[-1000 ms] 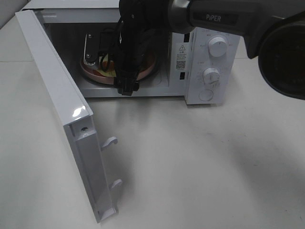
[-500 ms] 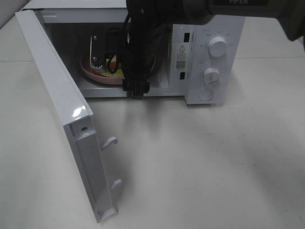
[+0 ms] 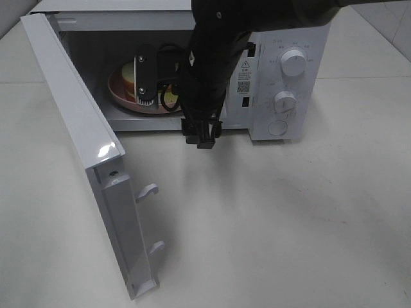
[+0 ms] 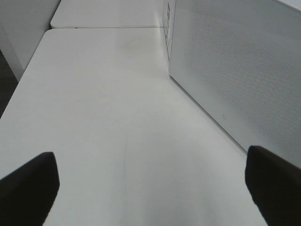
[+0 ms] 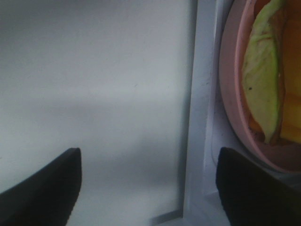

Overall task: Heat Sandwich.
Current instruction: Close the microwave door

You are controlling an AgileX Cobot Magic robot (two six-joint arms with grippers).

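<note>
we took this for a robotics lab bench: a white microwave [image 3: 282,83] stood on a plain white table [image 3: 270,218], a second white table [image 4: 108,14] was butted against it, and a black robot arm [image 3: 209,58] with exposed cables reached over them.

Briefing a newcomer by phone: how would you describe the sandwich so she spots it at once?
Find the white microwave, its door standing open on the left. Inside sits a round pink plate, and the sandwich lies on it. It is the only food there, showing a yellow-green filling.
</note>
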